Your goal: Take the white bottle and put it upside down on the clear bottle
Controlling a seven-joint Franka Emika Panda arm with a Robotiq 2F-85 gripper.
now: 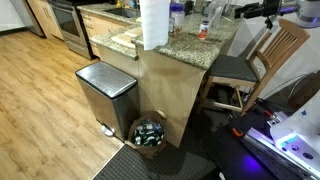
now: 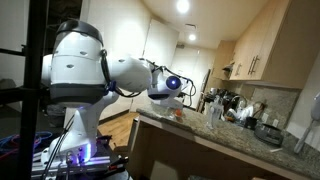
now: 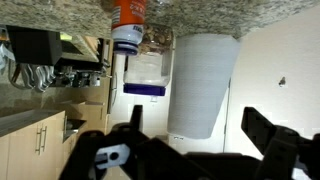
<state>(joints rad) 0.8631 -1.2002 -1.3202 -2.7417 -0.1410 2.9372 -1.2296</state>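
The wrist view is upside down. A small bottle with an orange label and a blue cap [image 3: 128,25] stands on the granite counter [image 3: 230,15]. Behind it is a clear container with a blue lid [image 3: 145,75]. In an exterior view the orange-labelled bottle [image 1: 203,31] stands near the counter's edge with a pale bottle [image 1: 214,14] beside it, too small to make out. My gripper [image 3: 195,140] is open and empty, a short way back from these things. It hovers by the counter's end in both exterior views [image 1: 243,10] [image 2: 185,88].
A tall white paper towel roll [image 3: 200,85] [image 1: 153,22] stands on the counter. Below it are a steel trash can [image 1: 105,95], a basket of cans [image 1: 150,132] and a wooden chair [image 1: 265,55]. Appliances crowd the counter's far end [image 2: 245,112].
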